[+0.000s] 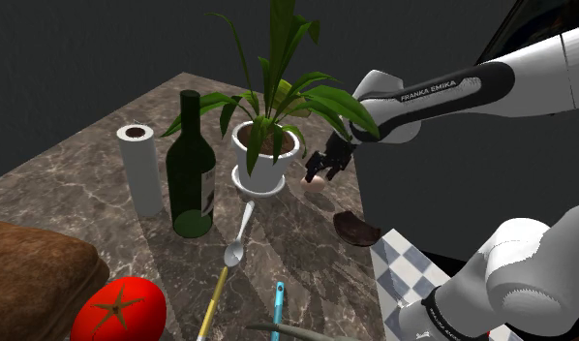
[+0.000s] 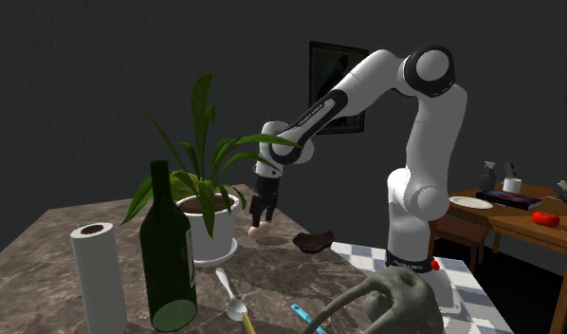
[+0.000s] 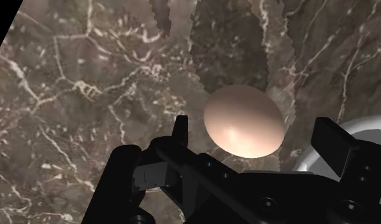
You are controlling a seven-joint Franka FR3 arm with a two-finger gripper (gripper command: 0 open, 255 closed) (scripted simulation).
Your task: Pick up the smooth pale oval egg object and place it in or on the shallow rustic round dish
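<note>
Sitting right between the two black fingers of the gripper is the egg, smooth, oval and a pale pinkish cream. The fingers are spread wide, one on each side of it. In the wrist view there's a visible gap on both sides, so nothing is pinching it.

From the shoulder view, the egg is just under the tips of the gripper. It looks like it's lying on the brown marble table, but I can't tell for sure that it's touching. Same story in the second exterior view: gripper pointing down, egg right at its tips.

The dish is dark brown and shallow. It's near the hand on the side toward the arm's stand, close to the table edge and clearly apart from the egg. In the second exterior view the dish sits next to a blue-and-white checkered mat.

On the opposite side of the hand, just beside it, is a white plant pot with long green leaves reaching over the arm's wrist. The pot's white saucer curves in just past one finger in the wrist view.

Farther out past the pot are a dark green bottle and then a paper towel roll, both standing upright. A spoon lies flat on the marble near the bottle's base. Well away from the hand, at the near end of the table, there's a red tomato.
</note>
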